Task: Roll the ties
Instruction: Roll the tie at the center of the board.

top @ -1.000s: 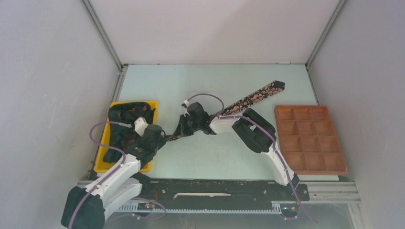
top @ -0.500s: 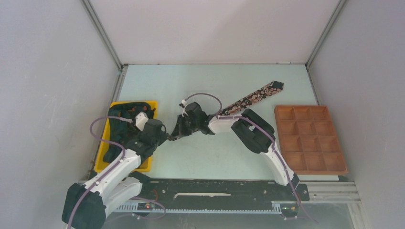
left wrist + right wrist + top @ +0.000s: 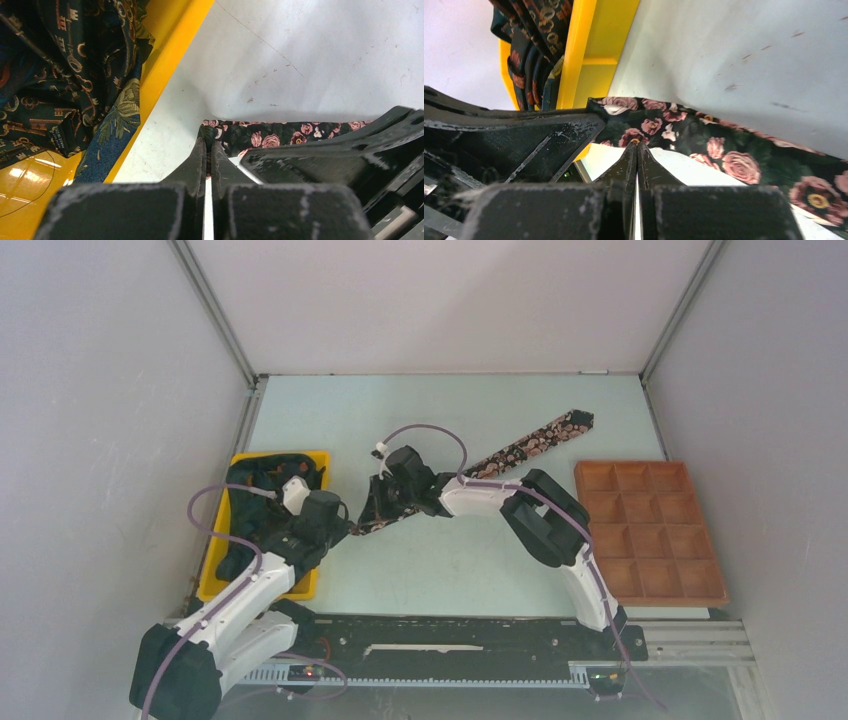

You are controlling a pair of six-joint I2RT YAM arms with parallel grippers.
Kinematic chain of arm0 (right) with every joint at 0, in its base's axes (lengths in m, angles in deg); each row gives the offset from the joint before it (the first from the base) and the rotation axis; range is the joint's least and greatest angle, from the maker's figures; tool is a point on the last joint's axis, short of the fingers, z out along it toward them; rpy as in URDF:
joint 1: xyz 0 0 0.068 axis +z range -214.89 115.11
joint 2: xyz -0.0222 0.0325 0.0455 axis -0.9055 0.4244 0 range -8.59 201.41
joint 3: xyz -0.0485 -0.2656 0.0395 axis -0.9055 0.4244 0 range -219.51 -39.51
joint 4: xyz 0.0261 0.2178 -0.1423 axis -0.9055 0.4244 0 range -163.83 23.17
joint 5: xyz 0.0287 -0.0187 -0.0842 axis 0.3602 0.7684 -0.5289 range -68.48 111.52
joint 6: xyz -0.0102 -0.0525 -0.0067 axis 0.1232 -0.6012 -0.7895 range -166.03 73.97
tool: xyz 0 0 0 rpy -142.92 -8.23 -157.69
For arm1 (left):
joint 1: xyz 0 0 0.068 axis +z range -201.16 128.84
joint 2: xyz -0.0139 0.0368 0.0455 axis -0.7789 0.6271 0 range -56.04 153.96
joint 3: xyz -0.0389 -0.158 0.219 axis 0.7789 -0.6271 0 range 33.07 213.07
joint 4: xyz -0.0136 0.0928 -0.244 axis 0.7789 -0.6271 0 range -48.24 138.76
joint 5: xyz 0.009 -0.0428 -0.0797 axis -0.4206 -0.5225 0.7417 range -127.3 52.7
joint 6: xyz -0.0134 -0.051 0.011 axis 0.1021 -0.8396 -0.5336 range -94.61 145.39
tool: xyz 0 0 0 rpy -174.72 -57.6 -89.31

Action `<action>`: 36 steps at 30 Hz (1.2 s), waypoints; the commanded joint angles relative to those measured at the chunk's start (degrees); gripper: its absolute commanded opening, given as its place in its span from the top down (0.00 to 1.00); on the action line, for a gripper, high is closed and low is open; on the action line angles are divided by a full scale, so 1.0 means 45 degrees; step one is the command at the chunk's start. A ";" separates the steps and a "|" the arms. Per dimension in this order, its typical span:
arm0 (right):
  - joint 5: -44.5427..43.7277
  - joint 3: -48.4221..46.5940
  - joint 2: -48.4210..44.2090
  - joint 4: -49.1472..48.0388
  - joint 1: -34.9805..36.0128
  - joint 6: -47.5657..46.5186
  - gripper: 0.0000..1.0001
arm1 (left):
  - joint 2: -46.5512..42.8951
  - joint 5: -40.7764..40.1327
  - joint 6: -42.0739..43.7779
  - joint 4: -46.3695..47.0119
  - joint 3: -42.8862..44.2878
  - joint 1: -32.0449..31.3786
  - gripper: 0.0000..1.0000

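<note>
The left arm (image 3: pixel 245 595) and right arm (image 3: pixel 592 585) have white links and bulky black joints. A purple cable (image 3: pixel 425 430) loops along each. The fingers (image 3: pixel 197 160) are matte black wedges, scuffed grey at the edges.

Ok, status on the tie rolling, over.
Left gripper shut on floral tie, near end. Right gripper shut too, but empty, just over it. Yellow tray of other ties close by, not blocking.

Pale grey walls (image 3: pixel 100 390), metal corner posts (image 3: pixel 214 310), pale green tabletop (image 3: pixel 330 410)
</note>
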 commanded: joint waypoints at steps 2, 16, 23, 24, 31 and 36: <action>-0.0114 0.0090 -0.0194 0.0044 0.0407 -0.0138 1.00 | -0.0251 -0.0463 -0.0011 -0.0028 0.0240 0.0040 1.00; -0.0144 -0.0382 0.0780 0.0102 0.0489 -0.0142 1.00 | -0.0426 -0.0433 -0.0112 -0.0017 0.0057 0.0044 1.00; -0.0114 -0.0749 0.1075 0.0207 0.0497 -0.0196 1.00 | -0.0372 -0.0379 -0.0109 0.0058 0.0057 0.0039 1.00; -0.0130 -0.0826 0.1108 0.0223 0.0506 -0.0206 1.00 | -0.0364 -0.0379 -0.0109 0.0035 0.0057 0.0043 1.00; -0.0151 -0.1374 0.1355 0.0411 0.0458 -0.0273 1.00 | -0.0352 -0.0373 -0.0089 0.0059 0.0038 0.0035 1.00; 0.0058 -0.1023 0.1079 0.0366 0.0473 -0.0329 1.00 | -0.0228 -0.0467 0.0020 0.0044 0.0105 0.0053 1.00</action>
